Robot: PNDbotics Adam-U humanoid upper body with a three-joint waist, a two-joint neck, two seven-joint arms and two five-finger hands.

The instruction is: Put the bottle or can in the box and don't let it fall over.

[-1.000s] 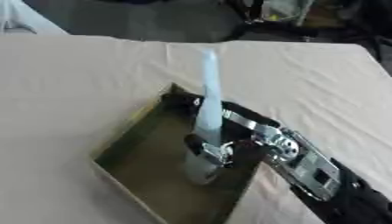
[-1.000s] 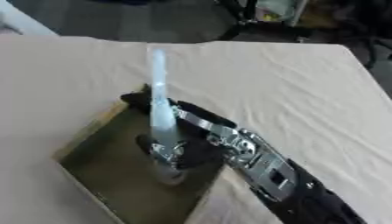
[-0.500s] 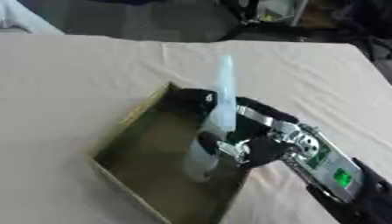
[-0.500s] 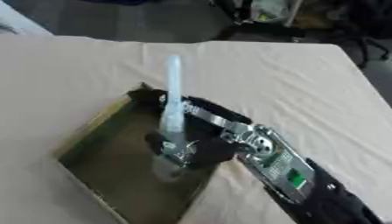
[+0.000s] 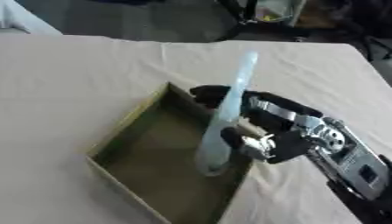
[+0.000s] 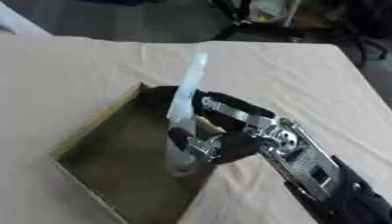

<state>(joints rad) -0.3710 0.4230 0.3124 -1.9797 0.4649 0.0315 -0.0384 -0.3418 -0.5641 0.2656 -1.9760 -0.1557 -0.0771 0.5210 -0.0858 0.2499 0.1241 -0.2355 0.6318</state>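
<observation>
Right robot hand (image 5: 268, 142) open round clear bottle's (image 5: 222, 127) lower body, bottle leaning to the right. Bottle base sat inside cardboard box (image 5: 126, 127), just left of hand, box on table (image 5: 76, 74).

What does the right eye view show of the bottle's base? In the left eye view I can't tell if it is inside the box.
Observer: In the right eye view the clear bottle's base is over the floor of the box, close to its right wall. I cannot tell whether it has touched down.
Operator: And the grip?
Observer: The right hand is open, its fingers either side of the bottle's lower part. This view also shows more of the black forearm beyond the silver wrist.
Operator: Is the bottle upright?
Observer: No. From this side too it leans, with its top toward the far right. The left hand shows in neither view.
</observation>
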